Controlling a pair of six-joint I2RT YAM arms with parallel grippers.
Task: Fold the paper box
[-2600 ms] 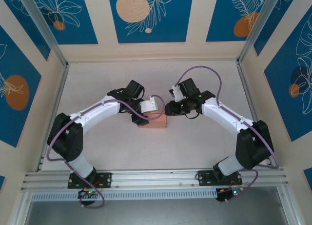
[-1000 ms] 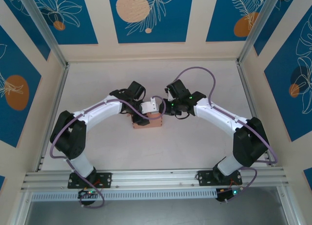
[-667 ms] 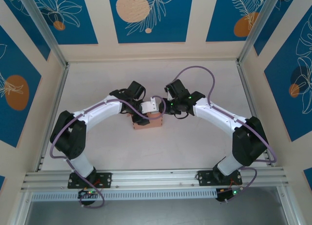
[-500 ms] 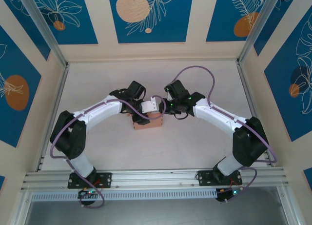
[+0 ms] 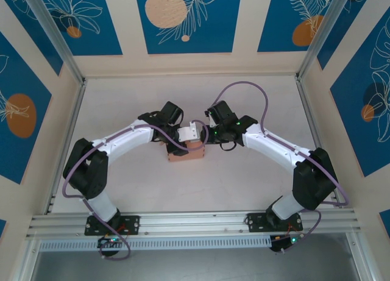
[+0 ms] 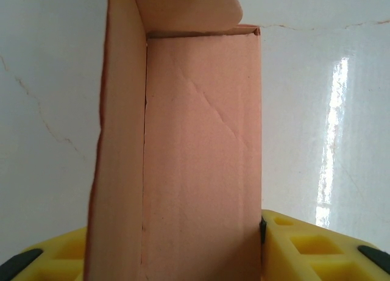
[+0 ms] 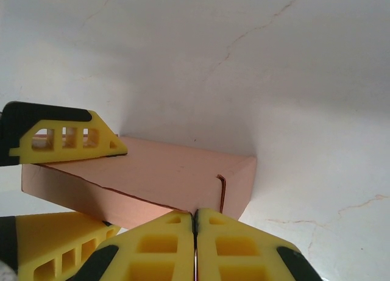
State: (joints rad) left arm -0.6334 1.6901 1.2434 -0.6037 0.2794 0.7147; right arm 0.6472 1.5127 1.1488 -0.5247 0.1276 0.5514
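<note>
**A:** Where's the paper box [image 5: 187,154]?

**B:** Lying flat at about the middle of the table [image 5: 244,183]. It's pink card, folded into a low oblong.

**A:** Which way does it run?

**B:** Its long axis goes side to side across the table, roughly parallel to the table's near edge. One short end faces the table's left side, the other its right. In the left wrist view the paper box [image 6: 201,159] stretches straight away from the camera. A long side panel [image 6: 119,141] runs along its left and a rounded flap [image 6: 189,13] sits at the far end.

**A:** And the left gripper?

**B:** The left gripper [image 5: 181,148] is half closed and grasps the box across its width, at the part nearer the table's left side. In its own view a yellow pad shows on either side of the card, and the right one of these fingers [image 6: 317,247] is pressed against the box wall. The right wrist view agrees, with one finger on each long side of the box [image 7: 152,177].

**A:** The right gripper?

**B:** The right gripper [image 5: 205,141] is clenched, with its pads together and nothing between them. Its tips [image 7: 195,223] sit at the short end of the box that faces the table's right side. They meet the card edge there, just beside a small folded corner.
</note>
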